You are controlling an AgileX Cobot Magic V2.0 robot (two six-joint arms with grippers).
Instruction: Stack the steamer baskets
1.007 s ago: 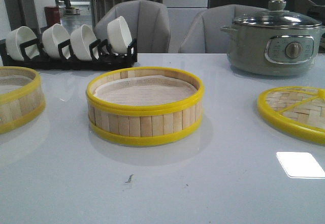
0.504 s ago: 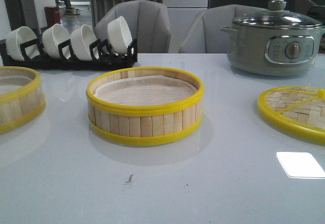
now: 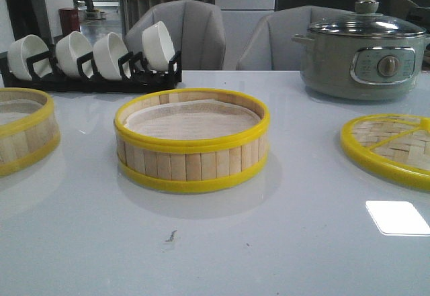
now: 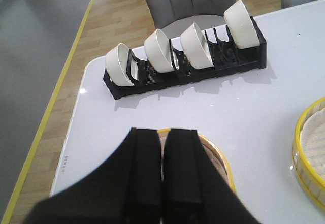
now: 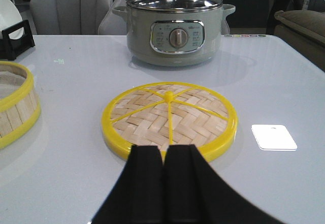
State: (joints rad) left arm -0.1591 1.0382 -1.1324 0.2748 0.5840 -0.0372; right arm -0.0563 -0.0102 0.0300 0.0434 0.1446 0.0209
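Nothing on the table (image 3: 222,242) has shifted over the last second; the only change is a dark shape, probably part of the left arm, now edging into the top left corner of the front view.

Going from the left: one steamer basket (image 3: 23,129) sits at the table's left edge, half out of the front view, and the left hand (image 4: 162,183) hangs right above it with its fingers pressed together, gripping nothing. That suits a start on this basket, I judge, since it is the one to be lifted. Behind it stands a black rack (image 3: 94,74) with four white bowls (image 3: 158,44), well clear of the work.

The second steamer basket (image 3: 191,141) rests in the middle, upright, paper liner showing, a natural base for the stack.

To the right lies the flat woven lid (image 5: 169,117), with the right hand (image 5: 163,183) poised near its closer rim, fingers likewise together and empty. A grey-green cooker (image 3: 363,54) stands behind.
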